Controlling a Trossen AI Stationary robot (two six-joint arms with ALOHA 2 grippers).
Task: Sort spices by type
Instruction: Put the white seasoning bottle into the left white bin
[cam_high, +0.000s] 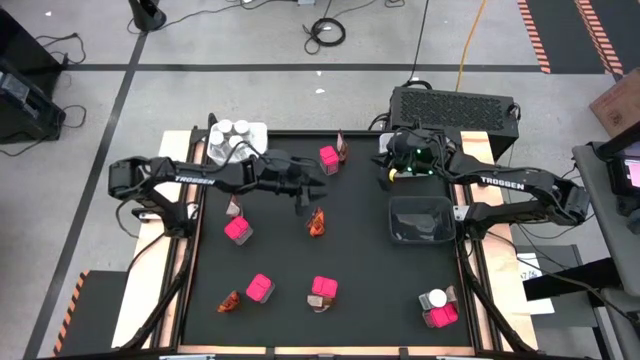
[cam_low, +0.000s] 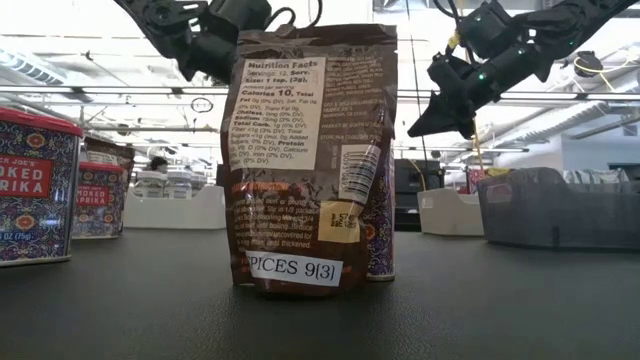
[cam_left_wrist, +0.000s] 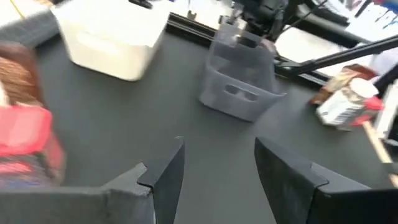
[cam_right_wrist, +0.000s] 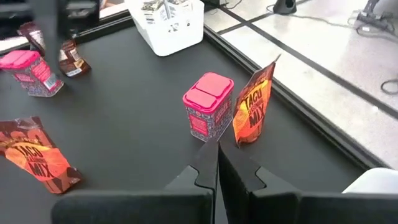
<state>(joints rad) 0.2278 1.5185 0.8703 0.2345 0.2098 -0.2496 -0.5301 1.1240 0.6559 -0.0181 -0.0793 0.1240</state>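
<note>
Pink boxes stand about the black table: one (cam_high: 329, 158) (cam_right_wrist: 208, 112) near the far edge beside an upright orange-brown sachet (cam_high: 342, 147) (cam_right_wrist: 255, 109), others (cam_high: 238, 229) (cam_high: 259, 288) (cam_high: 323, 290) nearer. White-capped jars fill the white bin (cam_high: 235, 140) (cam_right_wrist: 168, 22). One jar (cam_high: 435, 298) (cam_left_wrist: 345, 106) stands by a pink box (cam_high: 440, 315). My left gripper (cam_high: 305, 190) (cam_left_wrist: 217, 168) hovers open over the table's middle, above a sachet (cam_high: 317, 222). My right gripper (cam_high: 390, 165) (cam_right_wrist: 217, 162) hangs shut and empty right of the far pink box.
A dark bin (cam_high: 420, 218) (cam_left_wrist: 239, 87) sits on the table's right side under the right arm. Another white bin (cam_left_wrist: 112, 37) shows beyond it. More sachets (cam_high: 230, 300) (cam_high: 235, 207) stand at left. One sachet (cam_low: 315, 150) fills the low view. Bare mat lies in the middle.
</note>
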